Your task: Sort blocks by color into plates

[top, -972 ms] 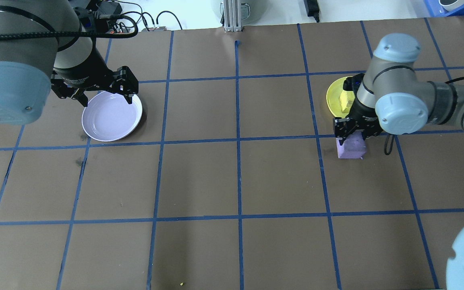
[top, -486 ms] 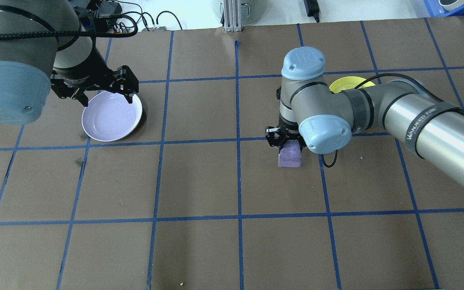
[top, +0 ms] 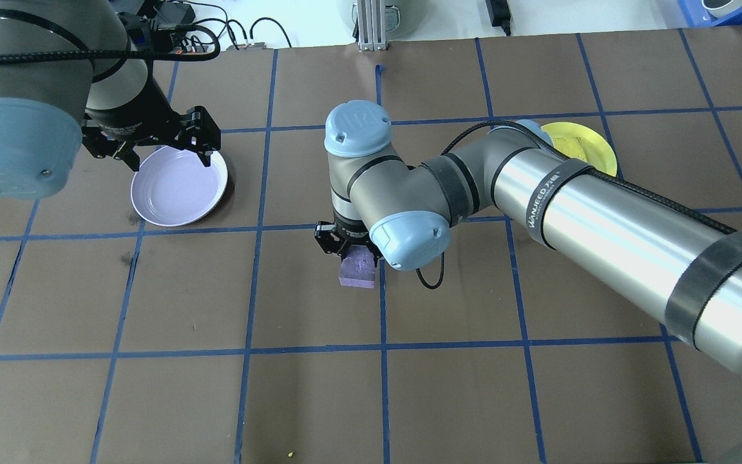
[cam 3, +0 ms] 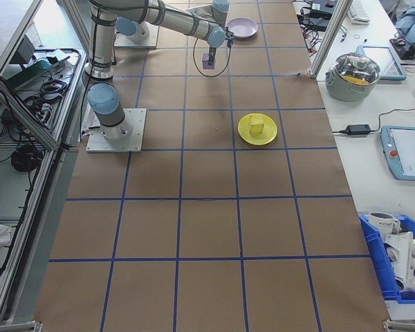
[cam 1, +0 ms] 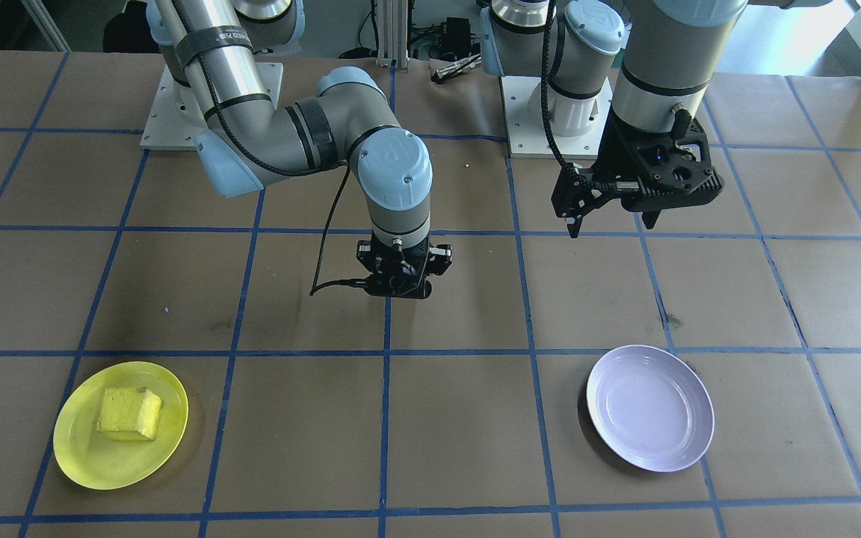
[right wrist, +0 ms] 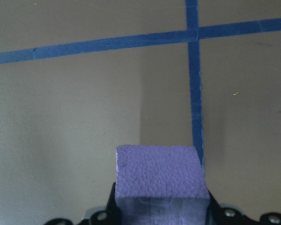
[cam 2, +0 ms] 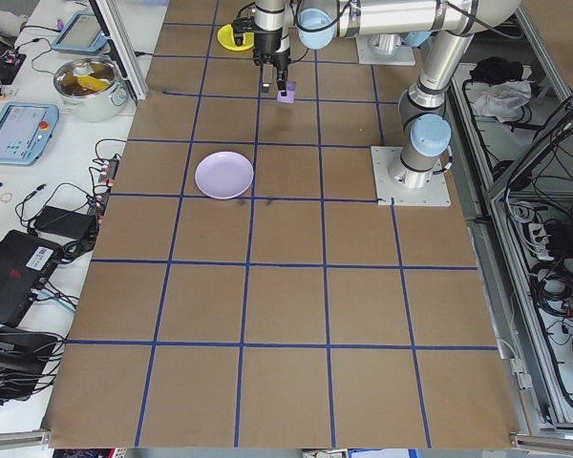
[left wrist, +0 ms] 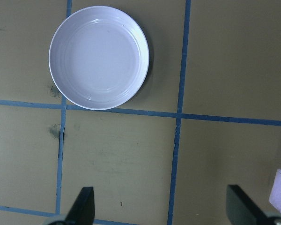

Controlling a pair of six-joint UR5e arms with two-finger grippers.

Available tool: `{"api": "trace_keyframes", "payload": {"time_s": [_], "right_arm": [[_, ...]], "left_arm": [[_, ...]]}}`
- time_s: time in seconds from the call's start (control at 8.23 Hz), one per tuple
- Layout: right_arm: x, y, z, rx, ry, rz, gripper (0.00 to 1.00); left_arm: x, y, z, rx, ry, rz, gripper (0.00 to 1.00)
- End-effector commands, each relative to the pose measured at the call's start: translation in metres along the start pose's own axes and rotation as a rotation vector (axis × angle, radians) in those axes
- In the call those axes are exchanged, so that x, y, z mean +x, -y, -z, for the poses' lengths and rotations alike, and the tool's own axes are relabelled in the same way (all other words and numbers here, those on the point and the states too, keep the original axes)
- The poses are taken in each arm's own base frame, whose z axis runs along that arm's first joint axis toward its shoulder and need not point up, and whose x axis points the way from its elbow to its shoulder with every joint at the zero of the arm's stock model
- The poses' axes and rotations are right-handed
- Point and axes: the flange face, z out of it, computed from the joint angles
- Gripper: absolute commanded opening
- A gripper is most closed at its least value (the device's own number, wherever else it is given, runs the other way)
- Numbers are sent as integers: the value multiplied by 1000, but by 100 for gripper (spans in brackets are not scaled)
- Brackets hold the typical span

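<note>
My right gripper point(top: 350, 252) is shut on the pale purple block point(top: 358, 270) and holds it above the table's middle, on a blue tape line. The right wrist view shows the purple block point(right wrist: 159, 180) clamped between the jaws. The yellow block point(cam 1: 129, 413) lies in the yellow plate point(cam 1: 75, 463), which the right arm partly hides in the overhead view. The lavender plate point(top: 179, 187) holds nothing. Hovering over its far rim is my left gripper point(top: 170, 160), open, with the lavender plate point(left wrist: 99, 56) below it in the left wrist view.
Brown paper with a blue tape grid covers the table. Cables and a metal post point(top: 371, 26) sit past the far edge. A pot point(cam 2: 86, 81) and tablets are on the side bench, and a blue bin point(cam 3: 401, 259) with cups stands at one end.
The right arm has carried the purple block leftward, from beside the yellow plate to the table's middle. The left arm has stayed still over the lavender plate.
</note>
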Motion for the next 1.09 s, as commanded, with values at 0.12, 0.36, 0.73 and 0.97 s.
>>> {"api": "trace_keyframes", "payload": {"time_s": [0.12,0.36,0.73,0.97], "right_arm": [[-21,-3,-11,-14,44,-11,100],[-9,6,-5,3,35,-1,100],[76,49,56,42,2,0,100],[161,63,113,23,6,0,100]], "left_arm": [[0,3,-9,-28,3,-7,100],[2,3,-8,-23,-5,-9,100],[19,0,-20,-57,-25,-38,100],[56,-19,-48,-137,-135,-76,100]]}}
